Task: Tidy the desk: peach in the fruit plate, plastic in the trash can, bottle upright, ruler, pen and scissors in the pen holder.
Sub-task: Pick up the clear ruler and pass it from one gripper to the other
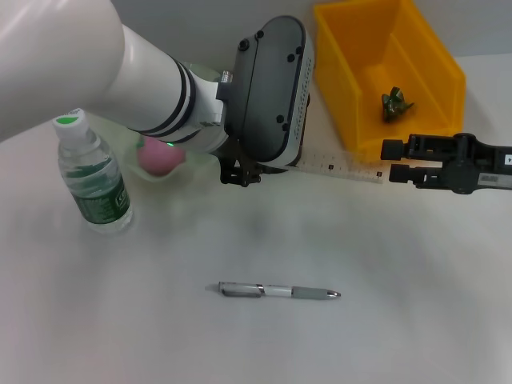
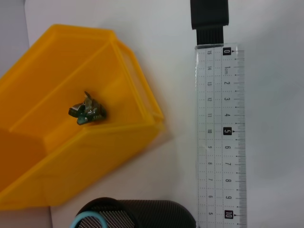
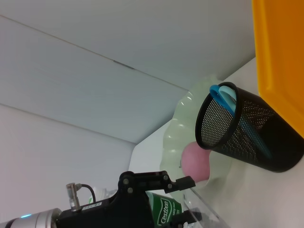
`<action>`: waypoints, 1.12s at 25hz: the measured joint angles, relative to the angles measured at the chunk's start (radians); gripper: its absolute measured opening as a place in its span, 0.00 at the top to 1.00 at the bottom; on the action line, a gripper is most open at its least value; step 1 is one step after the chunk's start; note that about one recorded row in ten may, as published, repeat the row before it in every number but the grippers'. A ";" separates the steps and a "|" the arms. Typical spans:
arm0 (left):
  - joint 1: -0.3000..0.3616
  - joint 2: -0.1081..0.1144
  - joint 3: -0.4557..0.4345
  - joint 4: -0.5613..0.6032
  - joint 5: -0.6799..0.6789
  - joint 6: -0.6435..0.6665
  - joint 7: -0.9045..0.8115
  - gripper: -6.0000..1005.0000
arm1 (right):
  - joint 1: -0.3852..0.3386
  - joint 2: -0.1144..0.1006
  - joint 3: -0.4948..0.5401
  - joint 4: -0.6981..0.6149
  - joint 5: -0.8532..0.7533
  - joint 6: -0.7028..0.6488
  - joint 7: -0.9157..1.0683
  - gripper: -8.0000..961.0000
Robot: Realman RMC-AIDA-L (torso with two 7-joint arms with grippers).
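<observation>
I'm on the ruler [image 1: 344, 167] step: it's up in the air beside the bin [image 1: 352, 104], left tool clenched on its end, right tool at the other, open. Next: close the right tool on it, then let go with the left.

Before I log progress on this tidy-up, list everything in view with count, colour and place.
bottle: 1, clear with green label, upright on desk, robot's left
plate: 1, pale green, behind left arm
peach: 1, pink, in plate
bin: 1, yellow, far right of desk
wrapper: 1, dark green, inside bin
ruler: 1, clear, held above desk by left gripper, by bin
pen: 1, silver, flat on near desk
cup: 1, black mesh, beside bin
scissors: 1, blue, in cup
left gripper: near ruler's left end
right gripper: at ruler's right end
</observation>
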 joint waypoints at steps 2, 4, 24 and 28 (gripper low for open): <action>0.001 0.001 0.000 0.000 0.000 0.000 0.000 0.61 | -0.003 0.002 0.000 0.000 -0.001 0.003 0.001 0.25; 0.003 0.001 0.002 0.000 0.000 -0.001 0.000 0.61 | -0.007 0.003 0.000 0.001 -0.001 0.009 0.001 0.25; -0.006 0.004 0.004 -0.009 -0.009 -0.005 0.008 0.61 | 0.011 0.029 0.000 0.000 0.001 0.031 -0.029 0.27; -0.010 0.004 0.004 -0.014 -0.009 -0.011 0.007 0.61 | 0.015 0.032 0.000 0.001 0.001 0.044 -0.033 0.28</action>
